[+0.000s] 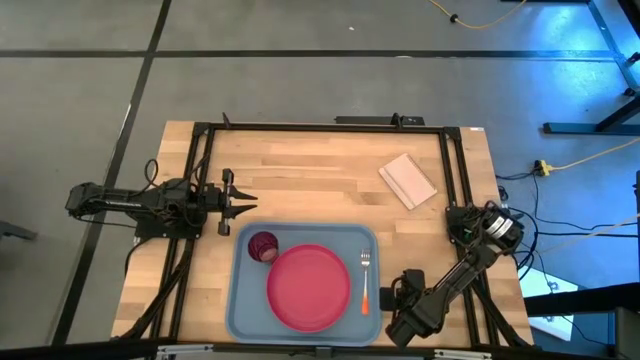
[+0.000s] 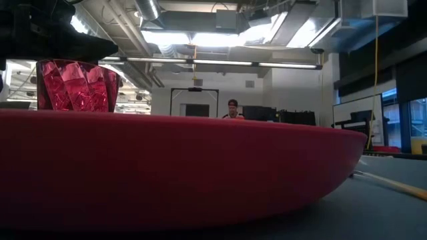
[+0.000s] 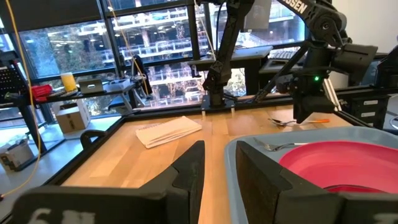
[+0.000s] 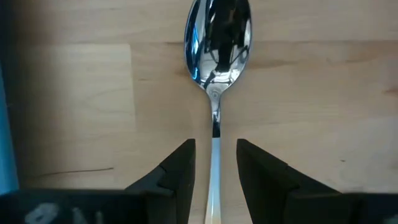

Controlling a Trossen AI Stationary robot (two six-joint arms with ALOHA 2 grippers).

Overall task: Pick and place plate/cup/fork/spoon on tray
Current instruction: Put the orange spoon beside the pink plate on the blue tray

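no readable text, labels or numbers except the lettering on the robot arm in the left wrist view

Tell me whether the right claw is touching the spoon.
Apart. In the right wrist view the right claw straddles the spoon handle, with a strip of bare wood showing between the handle and each finger; the spoon lies flat on the table.

**Materials / finish check**

Spoon [image 4: 217, 28]: polished metal bowl, mirror-glossy, reflections sharp, top centre of the right wrist view. Worktop [image 1: 320, 170]: pale wood planks, matt, grain visible. Tray [image 1: 243, 300]: light blue plastic, smooth, low sheen. Plate [image 1: 308, 287]: pink-red plastic, smooth, satin. Cup [image 2: 79, 85]: faceted translucent red, glossy, upper left of the low view. Napkin [image 1: 407, 180]: white, matt, folded. Fork [image 1: 365, 262]: metal tines, orange handle.
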